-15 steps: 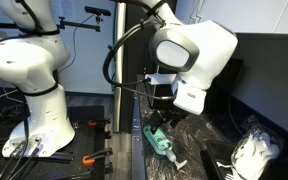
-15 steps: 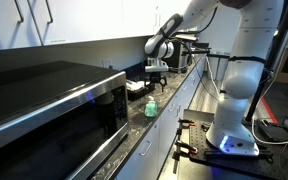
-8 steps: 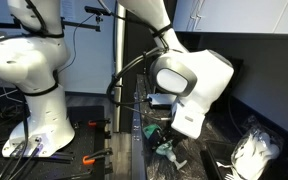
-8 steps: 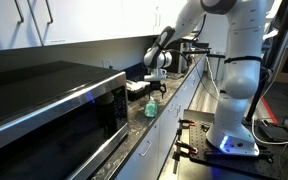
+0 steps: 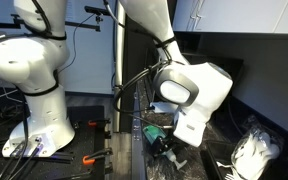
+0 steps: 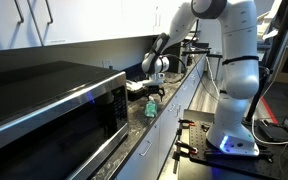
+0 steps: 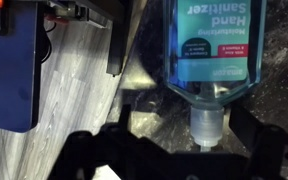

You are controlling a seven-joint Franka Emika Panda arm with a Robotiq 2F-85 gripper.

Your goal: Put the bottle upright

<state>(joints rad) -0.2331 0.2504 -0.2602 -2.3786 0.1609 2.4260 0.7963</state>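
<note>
Straddling the bottle (image 7: 212, 45) neck, the claw (image 7: 189, 128) gapes wide, seemingly not touching.

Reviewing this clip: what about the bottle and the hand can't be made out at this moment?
- Bottle: the wrist view's upper edge cuts off the bottom of its label.
- Pump: in the wrist view its tip is lost in dark shadow at the hand.
- In an exterior view the arm covers much of the bottle.
- In an exterior view the bottle is too small to judge its pose.
</note>
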